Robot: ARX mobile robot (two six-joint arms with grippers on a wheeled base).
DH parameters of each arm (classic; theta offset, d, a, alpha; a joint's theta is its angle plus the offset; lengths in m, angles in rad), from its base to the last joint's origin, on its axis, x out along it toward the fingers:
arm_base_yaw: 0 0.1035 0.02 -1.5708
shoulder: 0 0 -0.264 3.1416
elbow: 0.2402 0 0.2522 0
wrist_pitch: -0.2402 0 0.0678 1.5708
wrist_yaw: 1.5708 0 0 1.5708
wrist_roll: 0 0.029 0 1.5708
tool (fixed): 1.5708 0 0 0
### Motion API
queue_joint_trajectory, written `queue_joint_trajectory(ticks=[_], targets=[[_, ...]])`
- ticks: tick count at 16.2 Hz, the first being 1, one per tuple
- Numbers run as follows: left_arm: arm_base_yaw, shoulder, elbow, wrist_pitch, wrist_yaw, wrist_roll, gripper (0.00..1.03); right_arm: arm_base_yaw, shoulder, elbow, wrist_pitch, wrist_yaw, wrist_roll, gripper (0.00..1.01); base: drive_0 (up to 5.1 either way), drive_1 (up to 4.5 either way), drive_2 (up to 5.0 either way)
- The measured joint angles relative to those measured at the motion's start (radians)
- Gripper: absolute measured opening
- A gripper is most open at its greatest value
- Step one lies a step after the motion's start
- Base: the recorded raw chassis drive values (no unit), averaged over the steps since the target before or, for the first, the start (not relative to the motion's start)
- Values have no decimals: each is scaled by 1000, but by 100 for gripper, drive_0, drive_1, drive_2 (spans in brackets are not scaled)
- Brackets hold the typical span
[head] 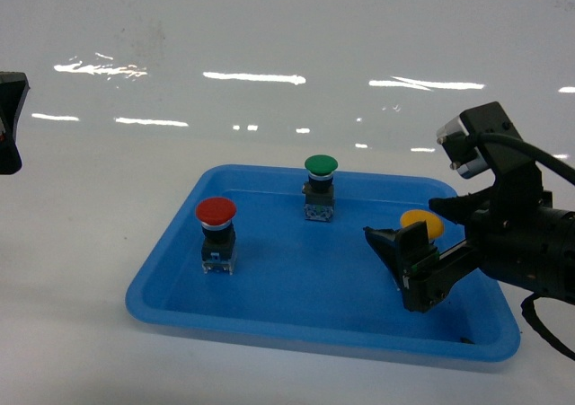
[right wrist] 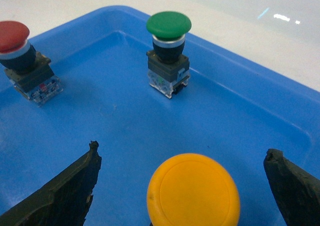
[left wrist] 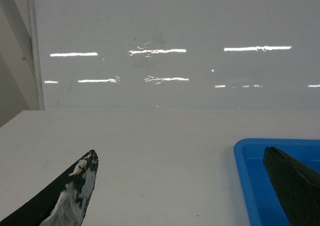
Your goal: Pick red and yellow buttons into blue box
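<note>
Yellow button [right wrist: 194,195] between right claw [right wrist: 182,186] fingers

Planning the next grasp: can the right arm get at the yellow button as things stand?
Probably yes. The right gripper is open, its fingers on either side of the yellow button, with nothing else between them; the green button stands well beyond.

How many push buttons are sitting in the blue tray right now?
3. The red button stands at the tray's left, the green button near its far rim, and the yellow button at the right between the open right gripper's fingers. None appear hidden.
</note>
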Motion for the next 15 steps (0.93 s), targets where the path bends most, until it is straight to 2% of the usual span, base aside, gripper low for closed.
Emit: queue_joint_trajectory(ticks=[9,15], targets=[[0,0,0,0,0,0,98,22,26,14,-18,5,-28,98,0,0,0],[0,0,0,0,0,0,98,40,82,29,-18,37,-45,98,0,0,0]])
